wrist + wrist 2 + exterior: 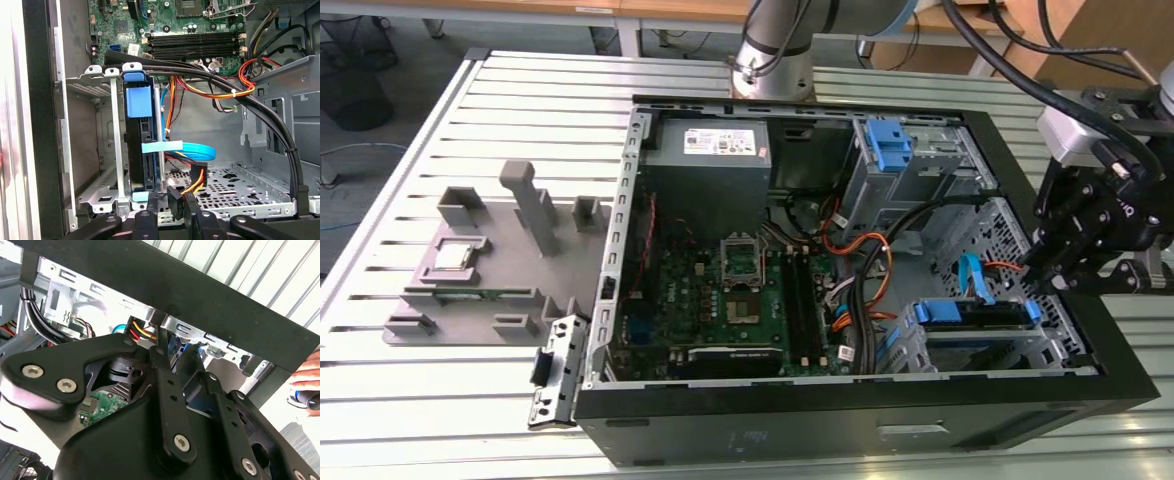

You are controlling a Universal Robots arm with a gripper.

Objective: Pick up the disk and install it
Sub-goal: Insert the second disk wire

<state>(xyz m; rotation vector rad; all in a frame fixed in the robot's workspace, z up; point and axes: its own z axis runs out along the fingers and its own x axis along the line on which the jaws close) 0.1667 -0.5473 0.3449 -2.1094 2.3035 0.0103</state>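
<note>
The black gripper is hovering beside the blue-railed black disk sitting in its grey metal bay — jaw state unclear — risking snagging the orange-and-yellow cables.

1 open computer case lies on 1 slatted table. Inside it sit 1 green motherboard, 1 grey power supply and 1 black card along the board's near edge. Blue-railed pieces number 2 in the exterior view: 1 disk seated in the near bay and 1 bracket in the far bay. In the first wrist view, 4 memory slots cross the board, and 1 light-blue flat cable runs by the disk. 1 grey fixture rests on the table beside the case. 1 arm carries 1 gripper. 1 person's hand shows in the second wrist view.
</note>
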